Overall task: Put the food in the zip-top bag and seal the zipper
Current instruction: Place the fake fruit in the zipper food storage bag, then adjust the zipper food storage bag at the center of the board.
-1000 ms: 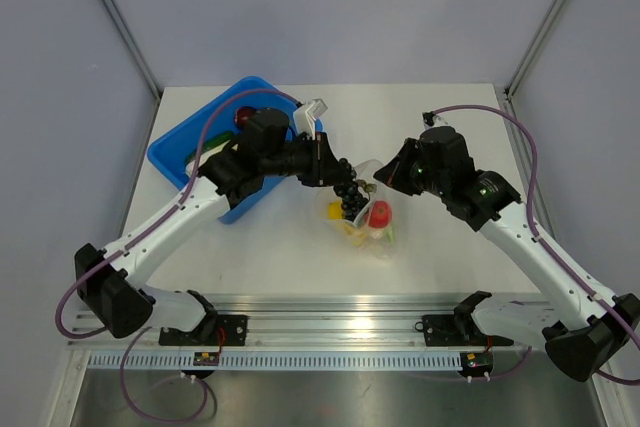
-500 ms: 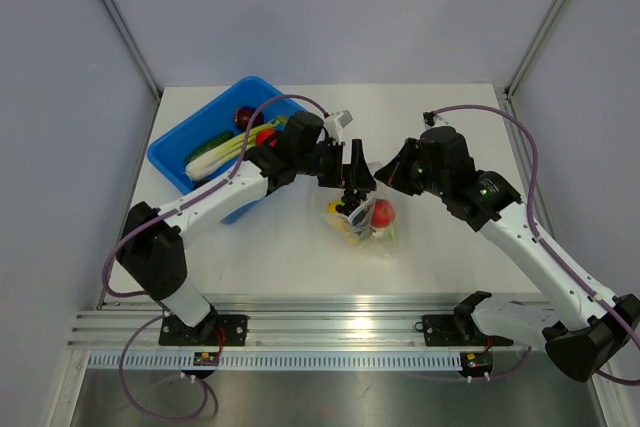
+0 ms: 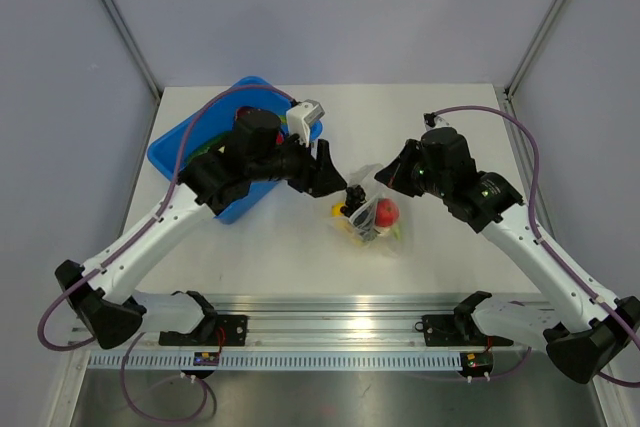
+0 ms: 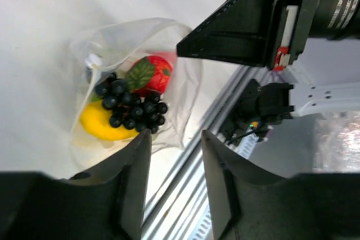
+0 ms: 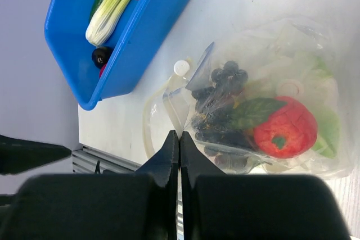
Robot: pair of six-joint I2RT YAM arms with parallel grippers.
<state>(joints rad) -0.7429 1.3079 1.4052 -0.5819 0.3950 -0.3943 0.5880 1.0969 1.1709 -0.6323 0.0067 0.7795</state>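
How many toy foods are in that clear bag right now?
3 show clearly in the transparent crinkly plastic bag: a red toy tomato, a dark purple berry cluster beside it, and a yellow piece partly under the cluster. Paler pieces may be hidden.

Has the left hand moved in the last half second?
Yes. The left hand has pulled back from the zip-top bag toward the blue tub.

zip-top bag [image 5: 298, 40]: clear, open | inside: red tomato [image 5: 283, 130], dark purple cluster [image 4: 132, 111], yellow pepper [image 4: 97, 126]
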